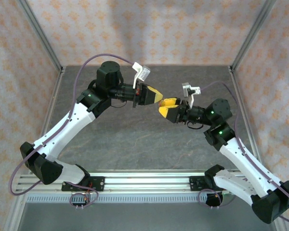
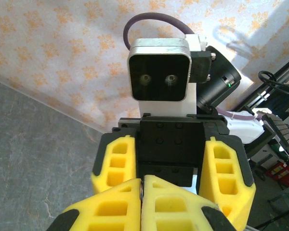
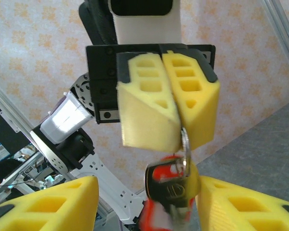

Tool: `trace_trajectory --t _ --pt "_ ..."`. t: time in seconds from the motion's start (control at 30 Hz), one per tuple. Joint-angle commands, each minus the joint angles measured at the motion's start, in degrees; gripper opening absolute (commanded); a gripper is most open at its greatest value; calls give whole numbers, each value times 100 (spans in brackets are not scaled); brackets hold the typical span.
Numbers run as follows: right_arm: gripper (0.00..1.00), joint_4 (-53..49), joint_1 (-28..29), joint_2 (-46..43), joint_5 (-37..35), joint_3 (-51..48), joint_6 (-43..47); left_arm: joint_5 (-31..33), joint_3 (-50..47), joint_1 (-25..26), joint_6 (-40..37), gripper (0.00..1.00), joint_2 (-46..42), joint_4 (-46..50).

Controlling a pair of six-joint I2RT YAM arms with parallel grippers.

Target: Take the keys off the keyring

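Observation:
Both grippers meet in mid-air over the table. My left gripper (image 1: 159, 97) is shut on the thin metal keyring (image 3: 184, 143), whose edge shows as a sliver between its pads (image 2: 142, 190). From the ring hang the keys (image 3: 171, 190), with black and red heads and slightly blurred. They dangle between the yellow fingers (image 3: 53, 202) of my right gripper (image 1: 166, 109), which stands open around them. Its right finger (image 3: 250, 207) is close beside the keys and the left one is well apart.
The grey table (image 1: 135, 139) lies below, walled by patterned panels (image 1: 149, 29) and aluminium posts (image 1: 41, 36). Both arm bases sit on the rail (image 1: 144, 182) at the near edge.

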State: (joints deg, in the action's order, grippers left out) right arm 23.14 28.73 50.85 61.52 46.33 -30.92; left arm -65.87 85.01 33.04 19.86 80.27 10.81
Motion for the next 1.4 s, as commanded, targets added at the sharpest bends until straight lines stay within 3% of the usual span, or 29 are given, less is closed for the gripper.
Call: trace_trajectory --t 0.0,0.43,0.83,1.37 --pt "51 244 36 -191 66 29 -12 -138 68 54 -114 7 -25 -20" --pt "42 611 37 -233 -8 -163 -381 23 -23 53 -98 7 -160 -134" --pt "41 1805 61 -69 -298 -441 -1293 384 -316 54 167 6 -358 -805" --pt "43 2019 326 74 -776 -569 -1654 830 -565 63 134 6 -597 -1116"
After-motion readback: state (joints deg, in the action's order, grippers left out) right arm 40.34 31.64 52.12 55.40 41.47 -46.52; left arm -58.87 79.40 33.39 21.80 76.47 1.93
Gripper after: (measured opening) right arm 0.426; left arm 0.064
